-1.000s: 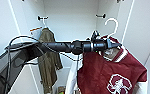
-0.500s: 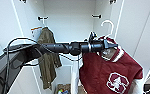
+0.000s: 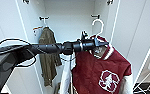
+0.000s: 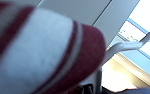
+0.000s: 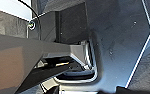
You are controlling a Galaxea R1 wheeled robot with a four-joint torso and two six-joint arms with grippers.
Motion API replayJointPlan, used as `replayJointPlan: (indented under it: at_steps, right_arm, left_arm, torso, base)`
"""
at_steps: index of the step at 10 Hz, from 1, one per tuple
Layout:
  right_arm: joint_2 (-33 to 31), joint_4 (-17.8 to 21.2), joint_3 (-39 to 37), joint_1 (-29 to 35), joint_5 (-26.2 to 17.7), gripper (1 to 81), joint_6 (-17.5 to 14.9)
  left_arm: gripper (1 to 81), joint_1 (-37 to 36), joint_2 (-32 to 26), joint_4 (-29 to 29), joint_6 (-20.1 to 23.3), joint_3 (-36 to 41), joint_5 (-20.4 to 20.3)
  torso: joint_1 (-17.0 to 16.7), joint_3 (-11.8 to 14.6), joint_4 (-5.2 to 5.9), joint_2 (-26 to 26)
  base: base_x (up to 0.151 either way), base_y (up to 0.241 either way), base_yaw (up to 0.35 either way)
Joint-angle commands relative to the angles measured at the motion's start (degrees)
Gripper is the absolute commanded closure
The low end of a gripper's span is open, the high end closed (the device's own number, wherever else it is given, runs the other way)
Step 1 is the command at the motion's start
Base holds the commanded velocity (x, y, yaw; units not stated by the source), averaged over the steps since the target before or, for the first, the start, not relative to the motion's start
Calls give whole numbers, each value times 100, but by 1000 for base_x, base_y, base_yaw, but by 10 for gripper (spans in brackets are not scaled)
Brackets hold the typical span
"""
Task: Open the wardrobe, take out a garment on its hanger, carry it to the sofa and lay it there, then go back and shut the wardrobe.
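My left arm reaches across in front of the open wardrobe (image 3: pixel 68 22). My left tool (image 3: pixel 101 44) sits at the collar of the garment (image 3: pixel 101 72), right under the hook of the hanger (image 3: pixel 99 26). Looks like it's pinching the hanger at the neck, garment hanging free below the tool, white emblem facing me, white sleeve down on the arm side. Hook is off the rail, curling up above the tool. Left wrist view: striped maroon-white collar trim (image 4: pixel 41 50) pressed up close, a white hanger bar beside it. Olive-brown jacket (image 3: pixel 48 55) hangs inside the wardrobe, back behind my forearm, well apart from the tool. Right tool: can't tell its state.
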Motion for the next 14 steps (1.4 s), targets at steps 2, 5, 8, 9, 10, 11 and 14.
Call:
replayJointPlan:
  at_steps: [2, 5, 8, 9, 10, 11, 14]
  right_arm:
    - [46, -59, 62, 149, -286, 10, -13]
    - [46, -59, 62, 149, -286, 10, -13]
    - [46, -59, 80, 149, -286, 10, -13]
    - [46, -68, 80, 149, -286, 10, -13]
    - [46, -76, 80, 149, -294, 10, -13]
    - [46, -77, 80, 149, -286, 10, -13]
    - [37, -59, 53, 149, -286, 10, -13]
  left_arm:
    - [811, -1104, 22, 115, 127, 109, -428]
    - [811, -1051, -136, 115, 127, 249, -507]
    - [811, -1033, -233, 115, 128, 381, -516]
    - [811, -1007, -259, 115, 127, 407, -524]
    - [811, -946, -295, 124, 136, 434, -568]
    - [811, -893, -356, 124, 136, 495, -568]
    - [811, -683, -847, 185, 145, 1004, -481]
  torso:
    - [0, 0, 0, 0]
    - [0, 0, 0, 0]
    - [0, 0, 0, 0]
    - [0, 0, 0, 0]
    - [0, 0, 0, 0]
    - [-2, 0, 0, 0]
    - [-13, 2, 2, -5]
  base:
    - [-107, 0, 0]
    - [-111, 0, 0]
    - [-111, 0, 0]
    - [-111, 0, 0]
    - [-88, 0, 0]
    - [-70, 0, 0]
    - [0, 0, 0]
